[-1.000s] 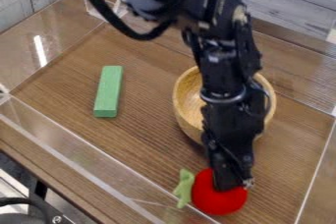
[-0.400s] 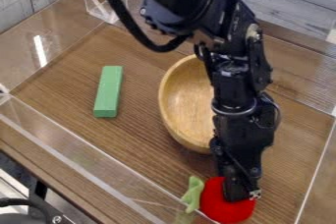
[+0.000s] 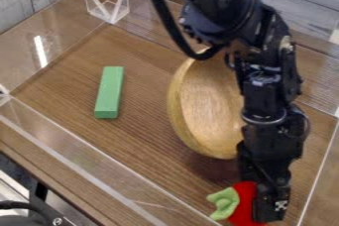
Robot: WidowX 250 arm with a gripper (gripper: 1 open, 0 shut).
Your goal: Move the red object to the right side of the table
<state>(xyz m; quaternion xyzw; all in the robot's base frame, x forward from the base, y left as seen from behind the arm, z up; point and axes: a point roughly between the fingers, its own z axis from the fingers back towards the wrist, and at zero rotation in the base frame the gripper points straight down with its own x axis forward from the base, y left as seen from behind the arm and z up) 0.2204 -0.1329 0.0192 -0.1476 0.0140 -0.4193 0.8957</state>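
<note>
The red object, a small round red toy fruit with a green leafy stem, lies on the table at its front right corner, next to the clear front wall. My gripper points down right over it, and its black fingers hide the fruit's right half. The fingers are against the fruit, but the gap between them does not show, so I cannot tell whether they still clamp it.
A wooden bowl is tipped up on its edge against my arm, just behind the fruit. A flat green block lies at the left. Clear acrylic walls ring the tabletop, and a small clear stand sits at the back.
My gripper has carried the red fruit to the right along the front wall and lower down. The bowl has tipped up further as my arm passed it.
</note>
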